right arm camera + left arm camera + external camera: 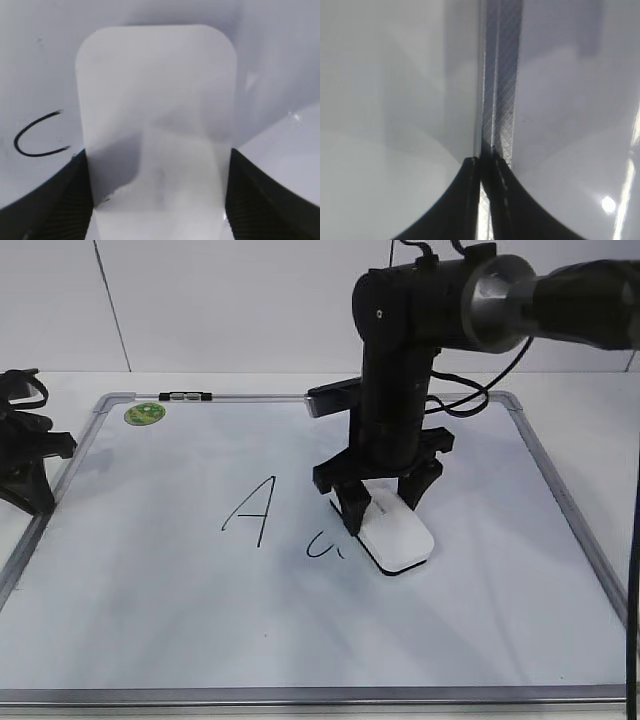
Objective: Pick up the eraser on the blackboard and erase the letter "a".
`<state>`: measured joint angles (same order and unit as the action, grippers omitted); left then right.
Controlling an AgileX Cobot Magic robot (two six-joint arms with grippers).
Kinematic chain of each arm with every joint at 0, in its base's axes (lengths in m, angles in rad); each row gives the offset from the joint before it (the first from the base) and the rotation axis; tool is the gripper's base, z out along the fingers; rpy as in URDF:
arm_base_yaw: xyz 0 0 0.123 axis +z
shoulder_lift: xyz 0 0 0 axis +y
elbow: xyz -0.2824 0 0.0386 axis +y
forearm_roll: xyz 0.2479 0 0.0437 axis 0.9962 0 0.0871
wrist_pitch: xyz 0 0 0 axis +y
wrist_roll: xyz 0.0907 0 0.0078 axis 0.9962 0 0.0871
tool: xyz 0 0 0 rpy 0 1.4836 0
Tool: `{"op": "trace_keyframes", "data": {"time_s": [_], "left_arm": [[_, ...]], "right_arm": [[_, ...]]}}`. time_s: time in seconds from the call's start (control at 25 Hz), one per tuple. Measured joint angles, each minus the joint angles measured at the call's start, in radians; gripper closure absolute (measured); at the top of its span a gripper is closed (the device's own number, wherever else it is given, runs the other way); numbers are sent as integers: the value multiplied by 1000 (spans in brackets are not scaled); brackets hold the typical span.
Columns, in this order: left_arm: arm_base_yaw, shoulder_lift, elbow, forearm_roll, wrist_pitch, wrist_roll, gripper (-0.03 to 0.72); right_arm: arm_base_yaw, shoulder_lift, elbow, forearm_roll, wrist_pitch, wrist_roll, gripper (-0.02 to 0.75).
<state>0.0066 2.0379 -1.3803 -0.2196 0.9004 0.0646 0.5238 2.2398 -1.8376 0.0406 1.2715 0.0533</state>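
Observation:
The white eraser (pixel 400 538) lies flat on the blackboard (pixel 150 580), a white board with a silver frame. My right gripper (pixel 383 508) is shut on the eraser, one black finger on each long side; the right wrist view shows the eraser (pixel 155 90) filling the space between the fingers (pixel 157 200). Just left of the eraser is the letter "a" (pixel 322 545), of which only a "c"-shaped curve and a short stroke show; the curve also shows in the right wrist view (pixel 37 135). My left gripper (pixel 485 162) is shut and empty over the board's left frame (pixel 502 75).
A taller capital "A" (pixel 255 508) stands left of the small letter. A round green sticker (pixel 145 413) and a small clip (pixel 187 396) are at the board's far left corner. The left arm (pixel 25 455) rests at the board's left edge.

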Motion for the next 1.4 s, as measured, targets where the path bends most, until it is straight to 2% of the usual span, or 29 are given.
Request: {"op": "trace_keyframes", "data": {"time_s": [0.16, 0.36, 0.6, 0.92, 1.16, 1.4], "left_arm": [[0, 0, 0, 0, 0, 0, 676], [0, 0, 0, 0, 0, 0, 676], [0, 0, 0, 0, 0, 0, 676], [0, 0, 0, -2, 0, 0, 676], [0, 0, 0, -4, 0, 0, 676], [0, 0, 0, -4, 0, 0, 676]], "right_arm": [[44, 2, -2, -10, -6, -11, 183], [93, 2, -4, 44, -19, -26, 183], [122, 4, -4, 58, -24, -28, 183], [103, 4, -4, 48, -25, -14, 183], [53, 4, -4, 97, -26, 3, 183], [5, 4, -4, 98, -27, 4, 183]]}}
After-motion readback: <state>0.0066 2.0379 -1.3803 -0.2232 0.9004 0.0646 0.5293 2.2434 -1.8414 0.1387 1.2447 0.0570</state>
